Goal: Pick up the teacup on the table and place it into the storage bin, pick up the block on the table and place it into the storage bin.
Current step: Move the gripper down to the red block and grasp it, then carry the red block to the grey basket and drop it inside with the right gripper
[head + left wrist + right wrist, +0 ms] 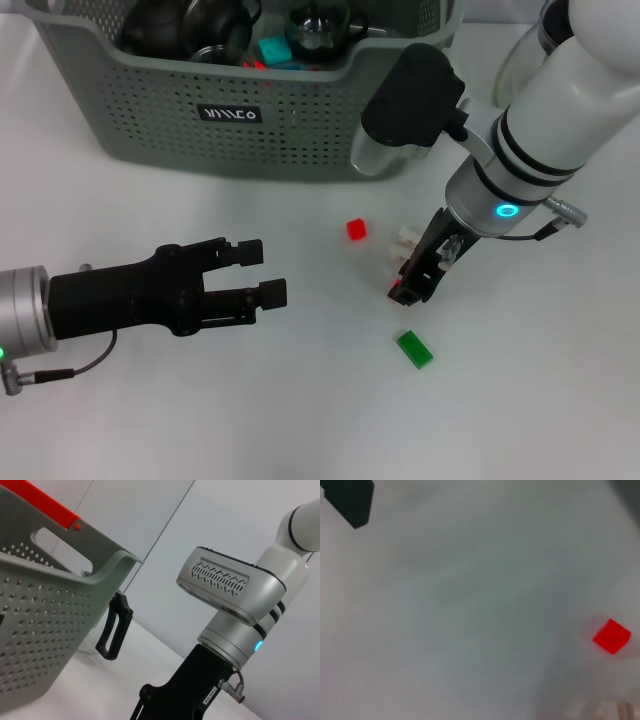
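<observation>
The grey-green storage bin (pixel 180 110) stands at the back of the table, and the left wrist view shows its perforated wall (pixel 45 630). Dark round vessels and a teal block (pixel 272 50) lie inside it. No teacup shows on the table. A red block (pixel 356 229) (pixel 611 636), a cream block (pixel 408 238) and a green block (pixel 414 349) lie on the white table. My right gripper (pixel 410 285) points down just beside the cream block, between it and the green one. My left gripper (pixel 262 272) hovers open and empty, left of the blocks.
A glass teapot (pixel 525 60) stands to the right of the bin, and its black handle (pixel 115 627) shows past the bin's corner. The right arm's white wrist (pixel 235 595) reaches over the table's right side. The bin's wall lies close behind the blocks.
</observation>
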Motion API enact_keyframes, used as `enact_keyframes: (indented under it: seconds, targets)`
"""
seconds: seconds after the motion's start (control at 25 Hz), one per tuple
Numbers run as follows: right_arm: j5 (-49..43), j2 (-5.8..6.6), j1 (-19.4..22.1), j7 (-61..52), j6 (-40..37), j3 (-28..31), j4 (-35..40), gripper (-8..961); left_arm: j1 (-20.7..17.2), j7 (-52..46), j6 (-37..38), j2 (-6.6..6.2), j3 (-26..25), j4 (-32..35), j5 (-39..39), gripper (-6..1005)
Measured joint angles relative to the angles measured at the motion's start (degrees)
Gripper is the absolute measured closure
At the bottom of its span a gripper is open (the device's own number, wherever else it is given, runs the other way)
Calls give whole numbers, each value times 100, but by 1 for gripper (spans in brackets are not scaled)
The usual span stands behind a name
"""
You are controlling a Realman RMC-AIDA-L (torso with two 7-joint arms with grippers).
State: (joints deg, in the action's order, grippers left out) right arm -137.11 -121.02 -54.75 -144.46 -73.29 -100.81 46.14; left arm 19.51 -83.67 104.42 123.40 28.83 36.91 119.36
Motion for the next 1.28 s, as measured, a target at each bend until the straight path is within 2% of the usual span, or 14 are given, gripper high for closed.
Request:
enact_keyframes:
  seconds: [0.2, 0.32, 0.52, 0.64, 0.76, 0.92, 0.96, 1.0, 1.08, 1.16, 1.28]
  targets:
    - [0, 13, 0, -3, -35, 14, 0, 601, 0, 0, 0, 0, 0, 0, 0, 169]
    - [0, 17, 5, -3, -38, 20, 0, 721, 0, 0, 0, 0, 0, 0, 0, 169]
    - [51, 36, 47, -2, -65, 69, 31, 749, -5, 0, 0, 0, -5, 0, 0, 169]
    - [97, 67, 135, 45, -322, 339, 192, 749, -23, 0, 0, 0, -19, 0, -1, 169]
    - [62, 89, 411, 135, -776, 844, 699, 749, -35, 0, -2, 0, -34, 0, -6, 170]
    - [53, 96, 955, 354, -1489, 1744, 1772, 749, -35, 0, -46, 0, -93, 0, -1, 170]
    - [104, 96, 1191, 513, -1852, 2285, 2282, 749, -35, 0, -53, 0, -94, 0, 0, 170]
    - [104, 96, 1191, 513, -1852, 2285, 2282, 749, -35, -1, -54, -1, -95, 0, 0, 170]
    - [302, 94, 1352, 776, -2218, 2857, 2600, 749, -35, 0, -58, -5, -100, 0, 2, 170]
    - [766, 95, 1449, 1175, -2633, 3496, 2765, 748, -27, 0, -62, -6, -120, 0, 4, 170]
    - [2059, 100, 1528, 1973, -3297, 4689, 2765, 748, -4, 0, -64, -7, -150, 0, 5, 170]
